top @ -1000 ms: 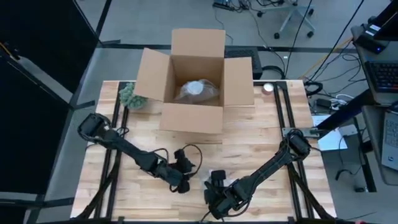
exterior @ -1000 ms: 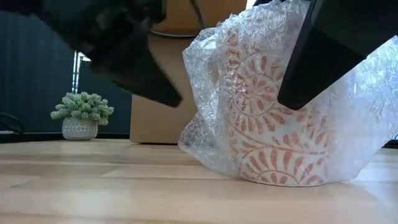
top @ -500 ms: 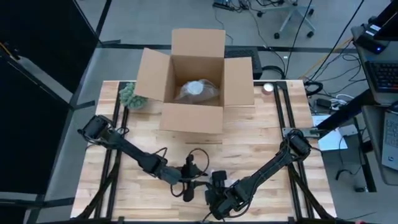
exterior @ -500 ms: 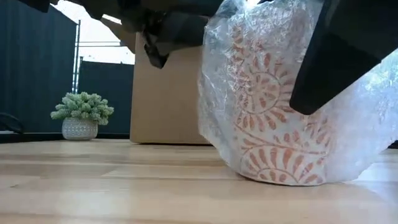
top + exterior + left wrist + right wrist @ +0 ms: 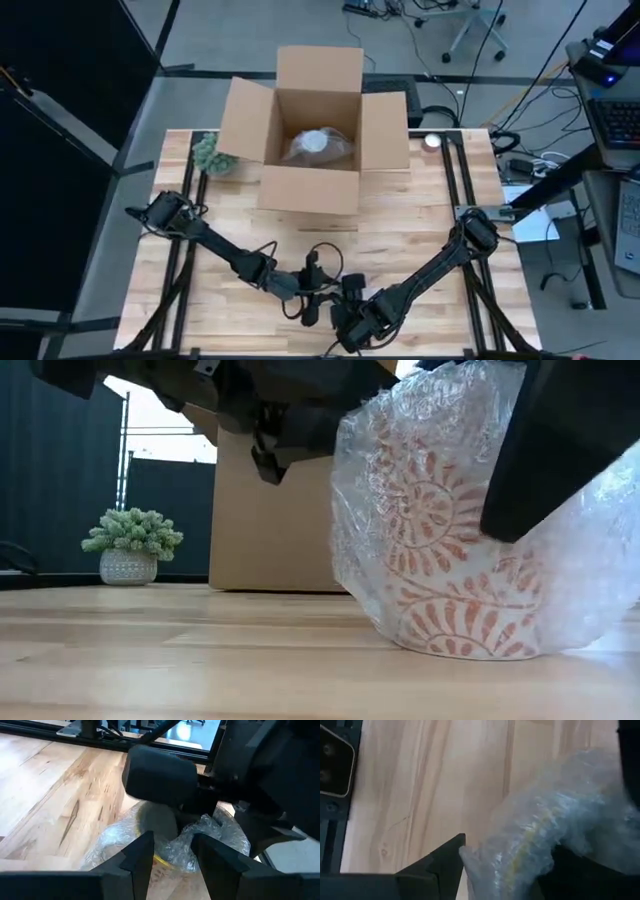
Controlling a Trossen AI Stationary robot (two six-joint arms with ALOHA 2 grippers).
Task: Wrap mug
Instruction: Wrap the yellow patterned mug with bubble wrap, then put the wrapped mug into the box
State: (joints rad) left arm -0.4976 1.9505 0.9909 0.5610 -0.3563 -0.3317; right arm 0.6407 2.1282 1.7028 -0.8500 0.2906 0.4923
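1. Mug: white with an orange fern scroll pattern, standing upright on the table near its front edge. You find it between the two grippers, close to the low camera.
2. Bubble wrap: clear sheet bunched up and around the mug, covering its sides and gathered loosely at the top; one fold trails onto the wood beside the mug's base.
3. Left gripper: you have it reaching in from the left, at the top of the wrapped mug. In the left wrist view its fingers stand a modest gap apart, straddling a crest of wrap; whether they pinch the wrap, you cannot tell.
4. Right gripper: low at the front edge, pressed against the wrapped mug from the right. One finger shows, with its tip at the wrap's edge; its partner is mostly hidden, so you cannot tell how wide it stands.
5. Cardboard box: flaps open, at the back centre of the table, well apart from the mug; a pale wrapped item lies inside.
6. Potted plant: small, green, in a patterned white pot, just beside the box's left flap.
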